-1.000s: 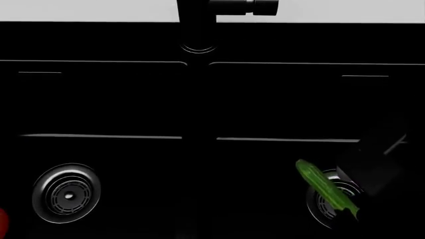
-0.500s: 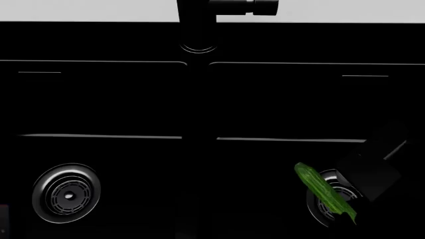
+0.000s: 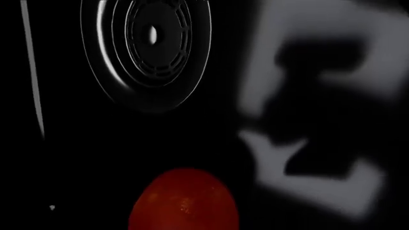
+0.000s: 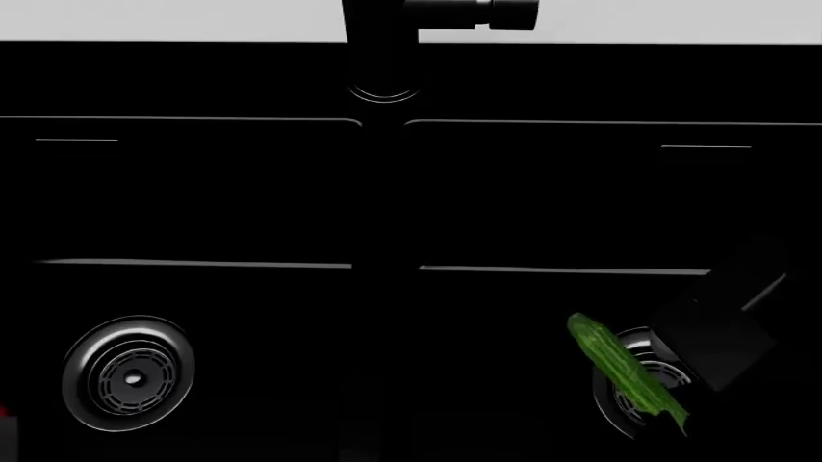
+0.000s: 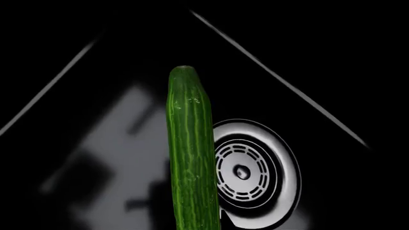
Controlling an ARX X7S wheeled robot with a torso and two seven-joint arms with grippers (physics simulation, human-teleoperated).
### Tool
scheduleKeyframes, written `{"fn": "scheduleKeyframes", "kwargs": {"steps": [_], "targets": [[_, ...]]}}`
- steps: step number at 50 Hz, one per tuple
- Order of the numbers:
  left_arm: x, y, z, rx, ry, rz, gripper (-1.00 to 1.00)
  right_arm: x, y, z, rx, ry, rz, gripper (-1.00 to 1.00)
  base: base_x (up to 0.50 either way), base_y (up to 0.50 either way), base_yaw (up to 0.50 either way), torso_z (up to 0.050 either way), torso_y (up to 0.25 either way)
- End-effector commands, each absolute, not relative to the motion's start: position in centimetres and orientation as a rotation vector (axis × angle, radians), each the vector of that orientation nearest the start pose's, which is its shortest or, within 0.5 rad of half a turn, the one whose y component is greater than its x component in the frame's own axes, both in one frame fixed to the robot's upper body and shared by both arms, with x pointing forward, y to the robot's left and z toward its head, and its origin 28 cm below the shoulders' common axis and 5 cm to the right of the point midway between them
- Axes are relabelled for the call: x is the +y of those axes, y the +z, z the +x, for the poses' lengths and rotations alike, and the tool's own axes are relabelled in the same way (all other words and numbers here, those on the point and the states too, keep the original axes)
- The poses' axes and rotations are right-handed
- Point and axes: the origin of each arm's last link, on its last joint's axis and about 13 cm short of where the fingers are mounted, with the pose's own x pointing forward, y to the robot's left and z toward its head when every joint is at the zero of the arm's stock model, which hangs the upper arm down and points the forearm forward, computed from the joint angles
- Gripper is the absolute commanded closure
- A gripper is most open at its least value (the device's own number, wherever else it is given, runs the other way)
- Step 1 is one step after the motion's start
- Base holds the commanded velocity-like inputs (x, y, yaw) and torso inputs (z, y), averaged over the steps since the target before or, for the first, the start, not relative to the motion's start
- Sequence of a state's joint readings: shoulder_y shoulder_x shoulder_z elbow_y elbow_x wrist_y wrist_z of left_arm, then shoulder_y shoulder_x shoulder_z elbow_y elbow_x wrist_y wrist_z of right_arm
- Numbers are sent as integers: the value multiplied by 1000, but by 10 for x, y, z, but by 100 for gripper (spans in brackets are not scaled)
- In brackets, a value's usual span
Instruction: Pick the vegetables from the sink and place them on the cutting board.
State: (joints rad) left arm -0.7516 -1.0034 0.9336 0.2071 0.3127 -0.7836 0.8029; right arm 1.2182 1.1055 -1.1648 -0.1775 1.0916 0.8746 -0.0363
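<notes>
The green cucumber (image 4: 626,373) hangs slanted over the right drain (image 4: 652,348) of the black sink (image 4: 206,192). My right gripper (image 4: 677,387), a dark block against the dark basin, is shut on its lower end. In the right wrist view the cucumber (image 5: 190,153) runs straight out from the jaws past that drain (image 5: 246,173). The red tomato (image 3: 184,202) sits right at my left gripper's jaws, short of the left drain (image 3: 151,48); the black fingers do not show. Only a red sliver of the tomato (image 4: 4,412) shows at the head view's left edge. The cutting board is out of view.
The black faucet (image 4: 381,48) rises behind the divider between the two basins. The left drain (image 4: 129,373) lies in the left basin's floor. A pale grey strip (image 4: 154,19) runs behind the sink.
The tomato has slid almost wholly out past the head view's left edge. The cucumber and right gripper have shifted slightly down and left over the right drain.
</notes>
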Motion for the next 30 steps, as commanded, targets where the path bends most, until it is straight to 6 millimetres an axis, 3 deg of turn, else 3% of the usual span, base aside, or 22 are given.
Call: {"fn": "scheduleKeyframes", "kwargs": {"steps": [1, 15, 16, 23, 26, 30], "targets": [[359, 172, 276, 797, -562, 1352, -100, -229, 206, 265, 619, 473, -509, 100, 40, 0, 10, 0, 0], [355, 156, 296, 755, -468, 1436, -100, -233, 199, 264, 614, 470, -497, 100, 41, 0, 5, 0, 0], [354, 155, 299, 720, -438, 1458, 100, -233, 197, 264, 614, 470, -495, 100, 41, 0, 10, 0, 0], [356, 151, 308, 687, -351, 1527, 100, -230, 200, 261, 605, 472, -494, 100, 43, 0, 1, -5, -8], [355, 155, 312, 577, -243, 1588, 100, -227, 204, 260, 592, 478, -511, 100, 46, 0, 1, -8, -13], [346, 171, 305, 468, -187, 1426, 100, -223, 219, 252, 501, 409, -535, 100, 49, 2, -3, -8, -14]]}}
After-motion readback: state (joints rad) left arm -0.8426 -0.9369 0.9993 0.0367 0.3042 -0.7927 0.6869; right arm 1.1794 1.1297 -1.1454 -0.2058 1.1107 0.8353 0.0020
